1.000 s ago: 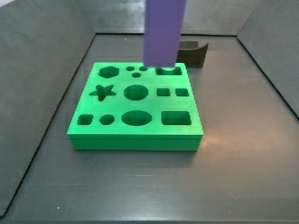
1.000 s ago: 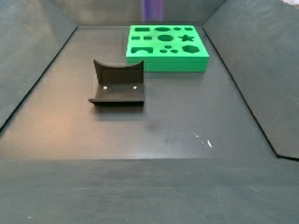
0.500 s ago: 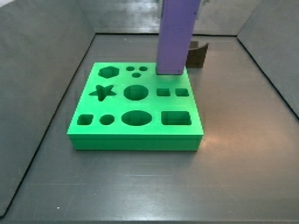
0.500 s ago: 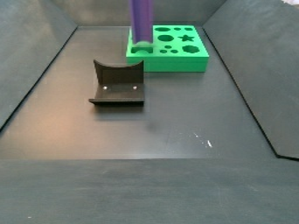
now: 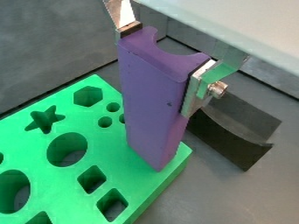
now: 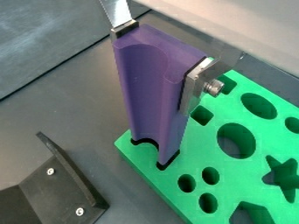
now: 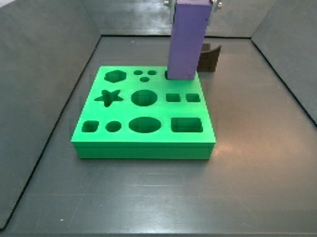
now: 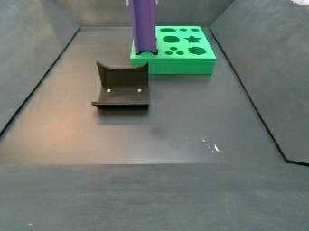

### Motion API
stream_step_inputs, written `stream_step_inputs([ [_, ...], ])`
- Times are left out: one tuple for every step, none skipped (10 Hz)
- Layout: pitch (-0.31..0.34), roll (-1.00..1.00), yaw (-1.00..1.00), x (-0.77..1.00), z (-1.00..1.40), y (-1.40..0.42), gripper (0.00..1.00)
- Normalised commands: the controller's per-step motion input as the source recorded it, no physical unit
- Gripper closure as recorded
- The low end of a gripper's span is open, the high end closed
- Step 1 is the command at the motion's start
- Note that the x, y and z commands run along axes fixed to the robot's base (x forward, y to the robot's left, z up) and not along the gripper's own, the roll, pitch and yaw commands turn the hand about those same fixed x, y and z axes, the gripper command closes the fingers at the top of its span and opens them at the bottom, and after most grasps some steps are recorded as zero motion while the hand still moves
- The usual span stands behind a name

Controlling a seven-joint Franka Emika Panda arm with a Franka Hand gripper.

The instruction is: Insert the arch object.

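Note:
The arch object is a tall purple column [image 5: 152, 105] with a semicircular notch along one side, seen in both wrist views [image 6: 146, 96]. My gripper [image 5: 163, 57] is shut on its upper end, one silver finger on each side [image 6: 160, 52]. The column hangs upright in both side views [image 7: 188, 42] [image 8: 144, 25]. Its lower end is at the corner of the green board [image 7: 143, 146] nearest the fixture. The board also shows in the other views [image 8: 182, 66] [image 5: 76, 127] [image 6: 146, 166]. I cannot tell whether the end touches the board or has entered a hole.
The dark L-shaped fixture [image 8: 121, 86] stands on the grey floor beside the board [image 7: 209, 57] [image 5: 239, 131] [image 6: 52, 179]. The board has several shaped holes, among them a star [image 7: 109, 96]. Grey walls enclose the floor.
The gripper has carried the purple column across the board toward its fixture-side corner and lowered it. In the last half second it has hardly moved.

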Motion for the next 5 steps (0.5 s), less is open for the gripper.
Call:
stream_step_inputs([
  [-0.006, -0.14, -0.25, -0.17, -0.18, 0.24, 1.0],
  [-0.084, -0.04, 0.04, -0.15, -0.25, 0.05, 1.0],
  [-0.086, 0.0, 0.26, -0.01, -0.29, 0.0, 1.0],
  [-0.077, -0.01, 0.34, 0.0, -0.32, 0.0, 1.0],
  [-0.074, -0.05, 0.28, 0.02, -0.37, -0.03, 1.0],
])
